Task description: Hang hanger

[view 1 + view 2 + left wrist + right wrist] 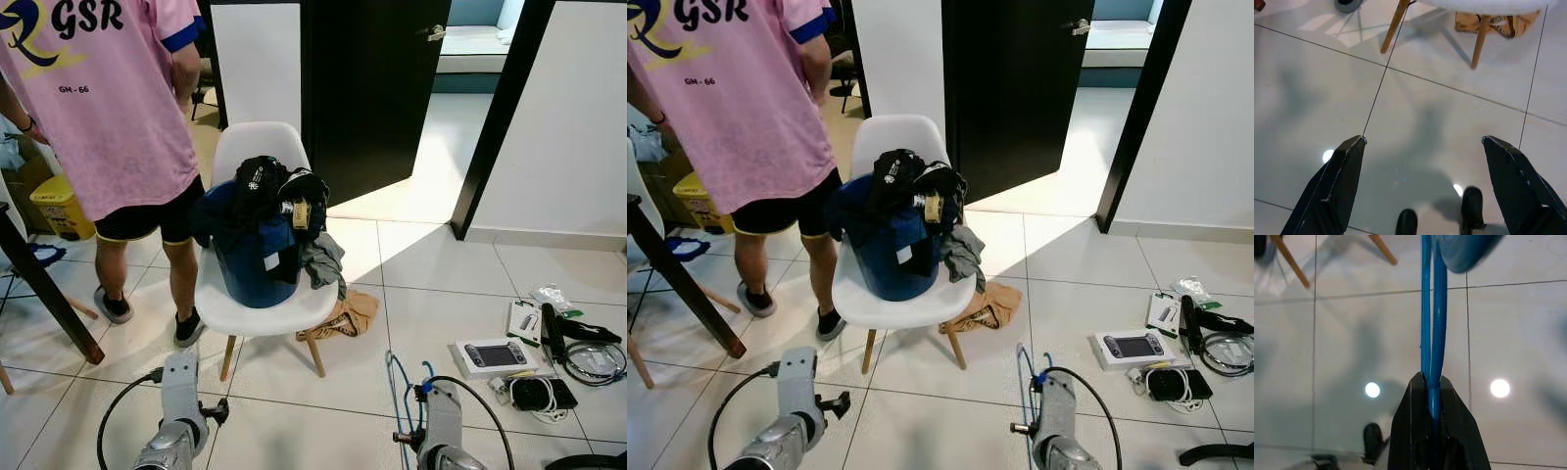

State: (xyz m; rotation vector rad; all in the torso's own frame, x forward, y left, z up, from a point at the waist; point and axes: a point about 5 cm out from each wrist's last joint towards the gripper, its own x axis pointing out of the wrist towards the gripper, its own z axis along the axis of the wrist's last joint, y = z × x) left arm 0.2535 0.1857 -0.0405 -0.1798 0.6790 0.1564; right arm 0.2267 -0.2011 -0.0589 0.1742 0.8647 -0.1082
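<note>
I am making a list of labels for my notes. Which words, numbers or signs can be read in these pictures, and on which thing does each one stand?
"GSR": large dark letters on the person's pink shirt.
"GM - 66": small dark print lower on the same shirt.
White logo on the black cap on the chair: too small to read.
Print on the packages on the floor: too small to read.

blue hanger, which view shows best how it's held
The right wrist view: the right claw is shut on the blue hanger. Both eye views show just its blue loop rising above that arm.
</note>
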